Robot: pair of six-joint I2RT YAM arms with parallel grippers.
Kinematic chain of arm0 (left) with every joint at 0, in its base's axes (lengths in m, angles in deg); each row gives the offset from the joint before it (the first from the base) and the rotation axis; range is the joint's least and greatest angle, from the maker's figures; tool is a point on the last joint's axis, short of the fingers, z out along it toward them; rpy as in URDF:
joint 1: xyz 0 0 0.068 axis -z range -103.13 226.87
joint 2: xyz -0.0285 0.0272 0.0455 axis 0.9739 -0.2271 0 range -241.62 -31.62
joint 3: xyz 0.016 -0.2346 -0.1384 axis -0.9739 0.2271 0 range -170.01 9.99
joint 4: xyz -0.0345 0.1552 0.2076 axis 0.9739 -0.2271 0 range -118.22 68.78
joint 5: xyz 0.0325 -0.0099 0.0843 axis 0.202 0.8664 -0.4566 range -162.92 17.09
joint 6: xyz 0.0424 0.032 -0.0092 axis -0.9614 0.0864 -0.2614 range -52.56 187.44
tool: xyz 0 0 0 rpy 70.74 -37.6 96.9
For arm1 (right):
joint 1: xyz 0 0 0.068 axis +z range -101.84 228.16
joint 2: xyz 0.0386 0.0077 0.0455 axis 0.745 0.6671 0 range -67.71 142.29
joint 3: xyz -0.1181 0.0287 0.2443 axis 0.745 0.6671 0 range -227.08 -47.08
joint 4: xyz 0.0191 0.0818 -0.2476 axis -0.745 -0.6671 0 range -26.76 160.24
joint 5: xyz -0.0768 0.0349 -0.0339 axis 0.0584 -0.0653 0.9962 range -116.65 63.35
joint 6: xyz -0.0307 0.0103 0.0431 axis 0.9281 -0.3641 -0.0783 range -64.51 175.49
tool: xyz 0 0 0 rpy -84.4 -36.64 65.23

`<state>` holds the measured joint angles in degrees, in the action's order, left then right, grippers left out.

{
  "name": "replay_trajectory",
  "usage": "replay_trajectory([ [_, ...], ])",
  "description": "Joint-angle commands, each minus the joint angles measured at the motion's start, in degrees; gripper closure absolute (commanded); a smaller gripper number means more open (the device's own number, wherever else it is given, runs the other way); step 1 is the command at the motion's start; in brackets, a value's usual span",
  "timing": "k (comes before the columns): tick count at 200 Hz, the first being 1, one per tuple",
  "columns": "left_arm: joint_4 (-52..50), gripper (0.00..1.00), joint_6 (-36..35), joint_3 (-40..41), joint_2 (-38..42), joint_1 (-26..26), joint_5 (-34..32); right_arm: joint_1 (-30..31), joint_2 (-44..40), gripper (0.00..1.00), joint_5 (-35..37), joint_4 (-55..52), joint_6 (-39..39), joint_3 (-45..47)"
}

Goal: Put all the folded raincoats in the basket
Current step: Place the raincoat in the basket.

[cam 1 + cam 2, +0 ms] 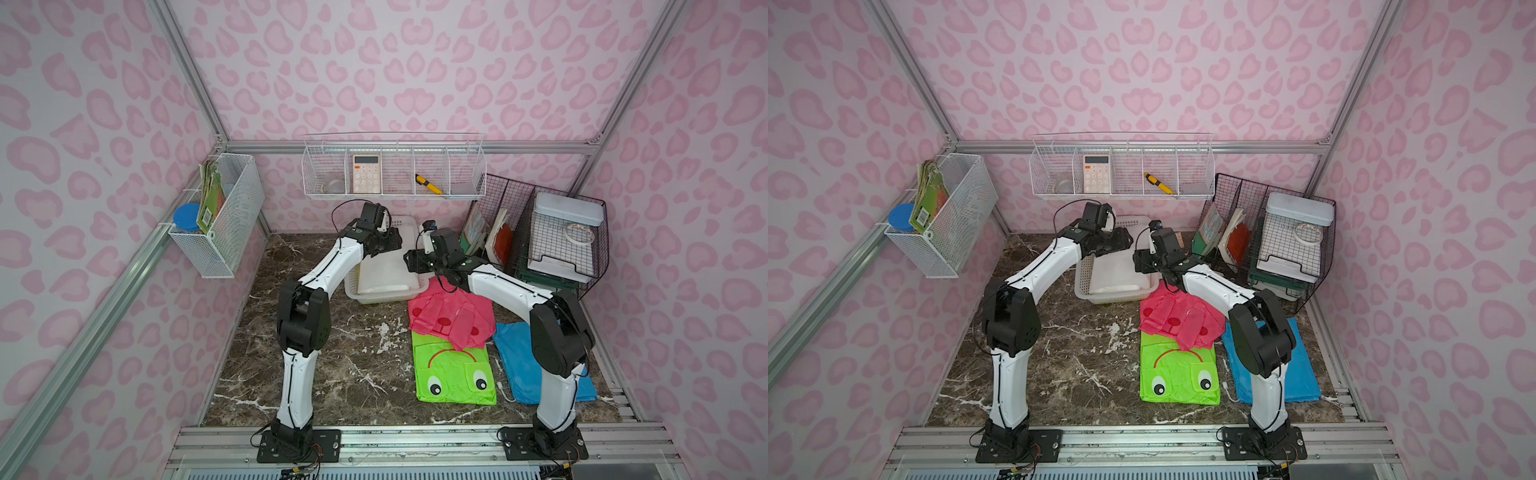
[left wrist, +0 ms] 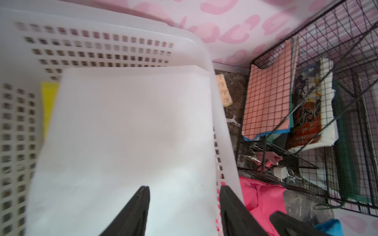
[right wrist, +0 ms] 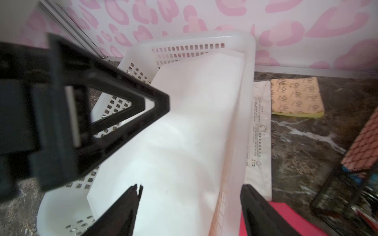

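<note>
The folded raincoat (image 1: pixel 382 274) (image 1: pixel 1121 274) is white and lies flat inside the white perforated basket (image 1: pixel 374 297) (image 1: pixel 1113 297) at the back of the marble table. My left gripper (image 1: pixel 390 243) (image 2: pixel 184 188) hangs open over it, holding nothing. In the left wrist view the raincoat (image 2: pixel 131 126) fills the basket (image 2: pixel 92 51) and covers a yellow sheet (image 2: pixel 48 106). My right gripper (image 1: pixel 411 262) (image 3: pixel 190 187) is open and empty too. One of its fingers is above the raincoat (image 3: pixel 194 122) and the other is outside the basket's right wall (image 3: pixel 248 81).
A pink raincoat (image 1: pixel 449 320) lies just right of the basket, partly over a green frog one (image 1: pixel 455 374), with a blue one (image 1: pixel 519 365) beside them. Black wire racks (image 1: pixel 552 245) stand at the back right. White wire baskets (image 1: pixel 395 174) (image 1: pixel 224 216) hang on the walls. A patterned pad (image 3: pixel 296 98) lies behind.
</note>
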<state>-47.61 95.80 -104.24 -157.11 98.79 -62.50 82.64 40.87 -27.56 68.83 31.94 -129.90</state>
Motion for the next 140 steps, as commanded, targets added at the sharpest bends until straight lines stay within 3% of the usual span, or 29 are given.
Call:
replay_trajectory([
  [1,1.18,0.41,-1.9,-3.24,-3.24,0.93,3.53,0.12,-4.43,0.2,3.07,4.75,-1.24,4.31],
  [51,-1.74,0.41,-2.33,-11.04,-13.26,1.73,2.22,0.06,-12.43,0.2,3.22,8.25,-1.31,15.96],
  [140,-0.42,0.41,-3.31,-7.22,-13.54,1.2,-6.22,0.06,-16.77,0.2,1.84,8.43,-1.23,20.65],
])
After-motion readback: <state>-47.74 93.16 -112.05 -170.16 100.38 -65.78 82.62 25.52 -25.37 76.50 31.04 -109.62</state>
